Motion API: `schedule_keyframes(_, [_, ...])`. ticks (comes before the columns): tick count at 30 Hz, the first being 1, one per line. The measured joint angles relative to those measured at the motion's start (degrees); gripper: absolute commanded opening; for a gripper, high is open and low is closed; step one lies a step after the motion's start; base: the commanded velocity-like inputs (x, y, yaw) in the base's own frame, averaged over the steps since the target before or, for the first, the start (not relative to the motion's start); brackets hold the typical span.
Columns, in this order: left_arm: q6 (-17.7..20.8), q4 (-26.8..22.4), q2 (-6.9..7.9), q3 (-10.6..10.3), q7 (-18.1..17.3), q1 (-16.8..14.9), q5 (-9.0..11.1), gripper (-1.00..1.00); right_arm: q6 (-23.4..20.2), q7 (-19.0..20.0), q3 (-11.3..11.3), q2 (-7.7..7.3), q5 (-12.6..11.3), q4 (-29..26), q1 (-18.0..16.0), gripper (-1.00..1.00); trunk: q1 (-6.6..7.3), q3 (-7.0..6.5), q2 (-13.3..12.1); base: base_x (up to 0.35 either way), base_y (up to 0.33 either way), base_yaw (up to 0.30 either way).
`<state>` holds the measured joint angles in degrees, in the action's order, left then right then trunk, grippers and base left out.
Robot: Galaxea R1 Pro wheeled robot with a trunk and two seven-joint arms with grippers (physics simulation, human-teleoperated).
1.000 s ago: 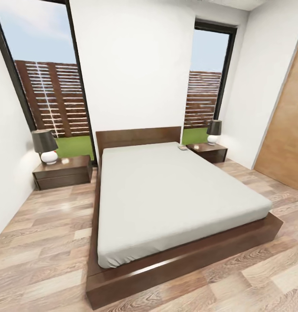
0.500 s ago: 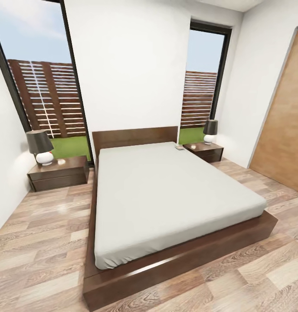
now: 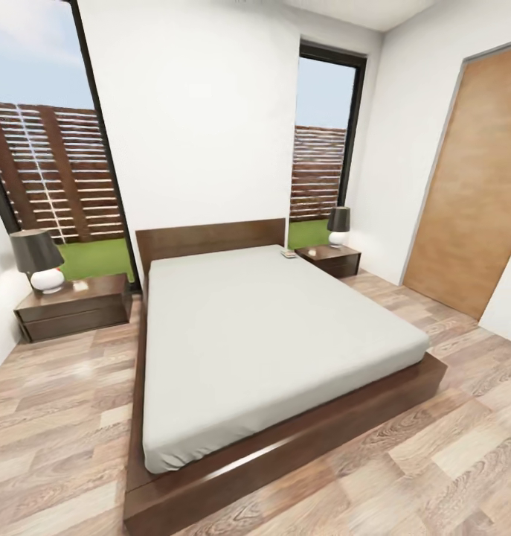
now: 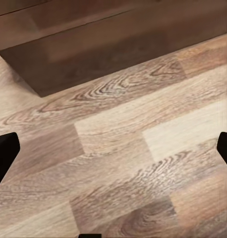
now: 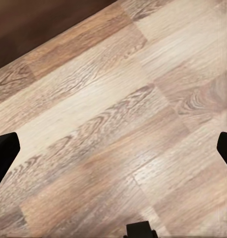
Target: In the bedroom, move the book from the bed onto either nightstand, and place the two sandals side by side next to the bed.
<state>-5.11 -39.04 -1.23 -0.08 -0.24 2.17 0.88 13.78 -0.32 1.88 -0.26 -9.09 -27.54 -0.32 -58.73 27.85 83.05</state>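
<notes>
From the head camera, the bed (image 3: 270,335) stands square ahead, its frame corner low and close. A small flat thing at the mattress's far corner, likely the book (image 3: 289,254), lies just beside the right-hand nightstand (image 3: 329,260), well ahead of both grippers; the other nightstand (image 3: 73,305) flanks the far side. I judge the main risk to be the base clipping the frame or a nightstand lamp (image 3: 338,225) while driving round. No sandals can be made out.

In the left wrist camera, the left gripper (image 4: 113,148) hangs over plank floor (image 4: 143,163), black fingertips (image 4: 4,148) wide apart and empty, the bed frame just beyond.

In the right wrist camera, the right gripper (image 5: 113,148) likewise points at the floor, tips spread, nothing between.
</notes>
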Motion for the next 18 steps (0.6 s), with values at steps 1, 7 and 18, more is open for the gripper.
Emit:
schedule_keyframes(1, [0.0, 0.0, 0.0, 0.0, 0.0, 0.0, 0.0, 1.0, 0.0, 0.0, 0.0, 0.0, 0.0, 0.0, 0.0, 1.0, 0.0, -0.03, 0.0, 0.0, 0.0, -0.276])
schedule_keyframes(7, [0.0, 0.0, 0.0, 0.0, 0.0, 0.0, 0.0, 1.0, 0.0, 0.2, 0.0, 0.01, 0.0, 0.0, 0.0, 1.0, 0.0, -0.11, 0.0, 0.0, 0.0, -0.292])
schedule_keyframes(18, [0.0, 0.0, 0.0, 0.0, 0.0, 0.0, 0.0, 1.0, 0.0, 0.2, 0.0, 0.01, 0.0, 0.0, 0.0, 1.0, 0.0, -0.12, 0.0, 0.0, 0.0, -0.299])
